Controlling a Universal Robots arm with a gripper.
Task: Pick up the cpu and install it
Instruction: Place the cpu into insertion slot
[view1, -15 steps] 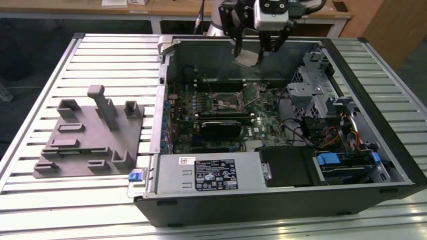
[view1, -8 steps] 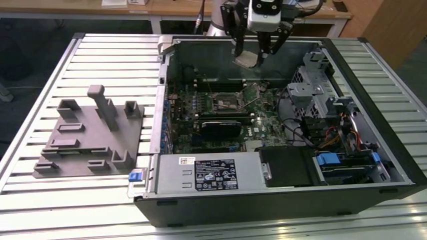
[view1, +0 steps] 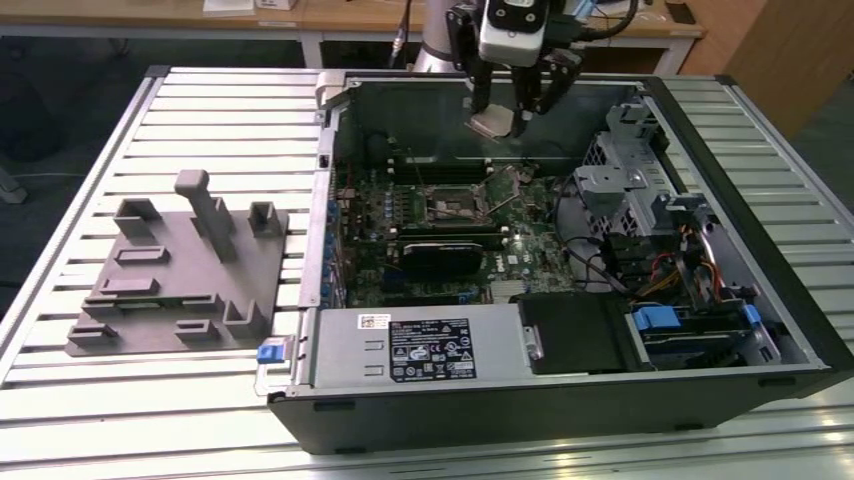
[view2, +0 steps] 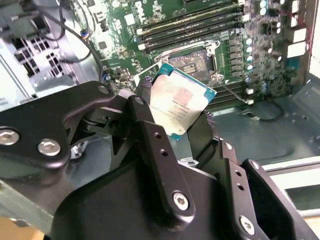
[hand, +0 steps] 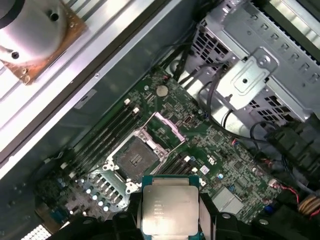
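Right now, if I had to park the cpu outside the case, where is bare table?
Bare slats lie between the grey fixture tray and the near edge of the table, and beyond the tray. A narrower strip runs along the computer case on the exterior view's right. Inside the case is crowded.

**Bright from above, shade inside the case**

In the exterior view I get strong, even light from overhead, and the slatted tabletop (view1: 200, 110) glares pale. The floor of the computer case (view1: 561, 400) sits in dimmer shade. In the second wrist view the cpu (view2: 181, 101) lid throws a soft white sheen, and the black parts nearest the lens read almost featureless.
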